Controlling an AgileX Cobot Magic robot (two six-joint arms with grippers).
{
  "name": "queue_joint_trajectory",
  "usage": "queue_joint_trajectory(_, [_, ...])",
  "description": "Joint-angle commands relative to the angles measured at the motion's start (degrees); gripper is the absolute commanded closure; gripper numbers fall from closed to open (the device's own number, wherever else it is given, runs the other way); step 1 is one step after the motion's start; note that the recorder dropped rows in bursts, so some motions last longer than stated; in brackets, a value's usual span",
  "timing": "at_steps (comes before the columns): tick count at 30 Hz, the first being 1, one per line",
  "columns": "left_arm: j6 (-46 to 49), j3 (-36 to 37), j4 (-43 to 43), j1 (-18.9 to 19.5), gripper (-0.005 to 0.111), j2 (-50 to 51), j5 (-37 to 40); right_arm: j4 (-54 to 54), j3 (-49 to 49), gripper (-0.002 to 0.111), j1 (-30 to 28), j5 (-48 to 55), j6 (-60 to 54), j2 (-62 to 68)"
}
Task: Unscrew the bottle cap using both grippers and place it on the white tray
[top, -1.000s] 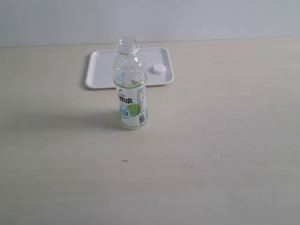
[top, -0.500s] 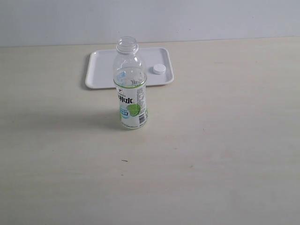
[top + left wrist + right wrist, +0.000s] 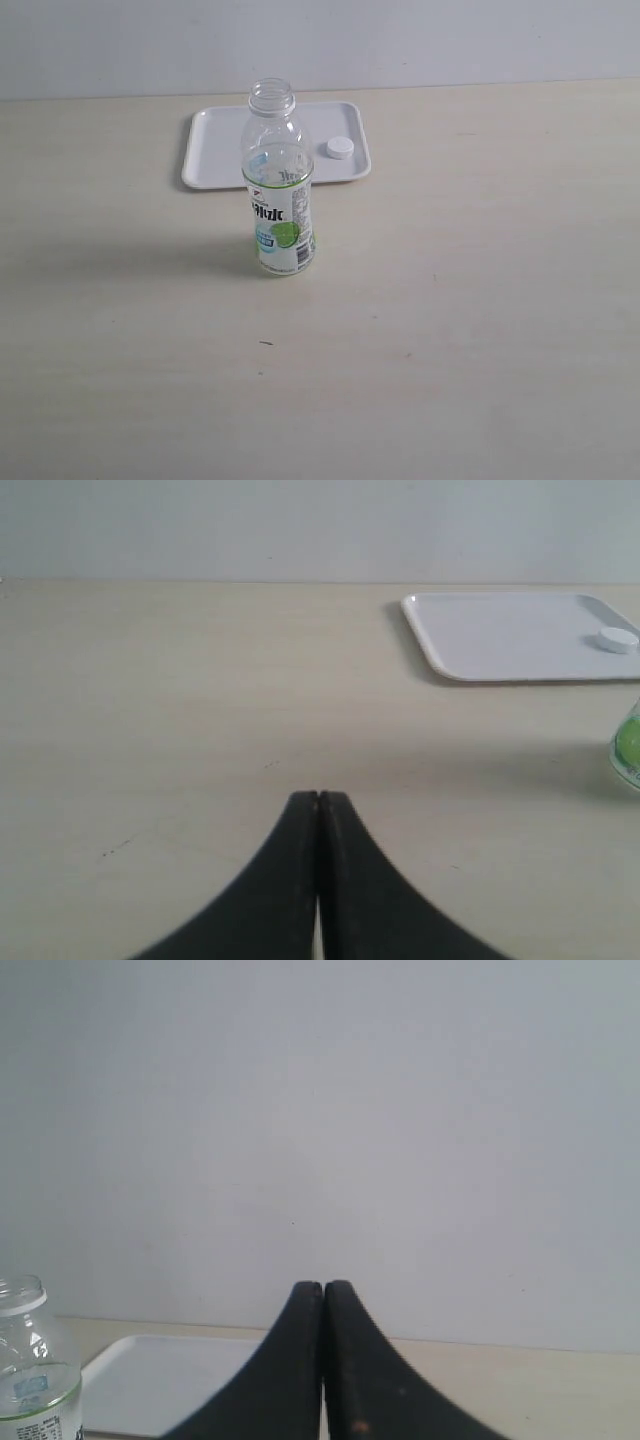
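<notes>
At the left wrist, the black fork-fingered left gripper (image 3: 318, 798) was fully closed. Its two fingers met tip to tip with no visible gap and held nothing. It hung low over the pale beige wood-grain table (image 3: 450, 300), well apart from every task item.

At the right wrist, the black right gripper (image 3: 323, 1286) was likewise closed. Its fingers pressed together along their inner edges, with nothing between them. It pointed toward the plain grey-white wall (image 3: 400, 40).

Containers:
- The flat rectangular white plastic tray (image 3: 215, 150), with rounded corners and a low rim, lay on the table close to the wall.
- The small round white plastic screw cap (image 3: 339, 148) lay flat inside the tray, near its right-hand end in the exterior view. It was off the bottle and touched by neither gripper.
- The small clear plastic bottle (image 3: 280, 200), with a white-green lime label, stood upright on the table just in front of the tray. Its threaded neck was open. In the exterior view its upper body overlapped the tray's front rim. Whether it held any liquid could not be told.

Surroundings:
- The bottle cast a faint shadow (image 3: 170, 255) across the table toward the left of the exterior view.
- A small dark speck (image 3: 266, 343) marked the table in front of the bottle.
</notes>
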Motion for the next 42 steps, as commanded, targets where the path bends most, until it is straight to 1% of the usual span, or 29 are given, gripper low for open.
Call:
queue_joint_trajectory(1, [0.3, 0.2, -1.3, 0.3, 0.107, -0.4, -0.8, -0.2, 0.3, 0.108, 0.0, -0.3, 0.1, -0.4])
queue_joint_trajectory(33, [0.3, 0.2, -1.2, 0.3, 0.107, -0.4, -0.8, -0.2, 0.3, 0.108, 0.0, -0.3, 0.2, -0.4])
queue_joint_trajectory(42, [0.3, 0.2, -1.2, 0.3, 0.107, -0.4, -0.8, -0.2, 0.3, 0.108, 0.0, 1.2, 0.1, -0.4])
